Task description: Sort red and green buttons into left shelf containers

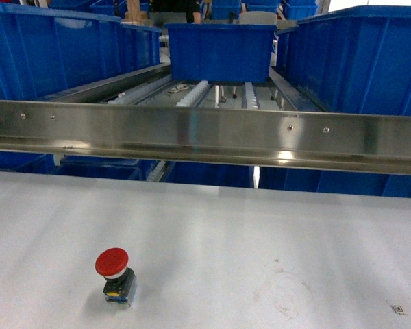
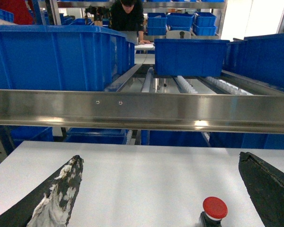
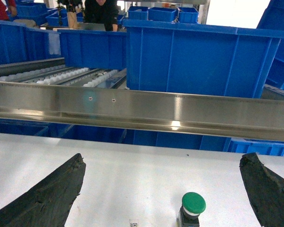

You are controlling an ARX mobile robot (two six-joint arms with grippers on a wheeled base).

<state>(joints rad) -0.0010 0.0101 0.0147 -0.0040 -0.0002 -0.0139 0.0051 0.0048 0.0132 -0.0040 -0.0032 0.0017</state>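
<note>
Tools (image 2: 158,189) (image 3: 161,189) spread wide, red button (image 1: 114,273) upright on table (image 1: 260,240).

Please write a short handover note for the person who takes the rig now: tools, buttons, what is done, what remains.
Left tool: open, empty, above the white table, with the red button between its fingers, nearer the right one.
Right tool: open, empty, with the green button on the table between its fingers.
Blue containers sit on the shelf behind the steel rail.
Done: nothing sorted yet.
Left: grasp each button and place both in the containers.
</note>
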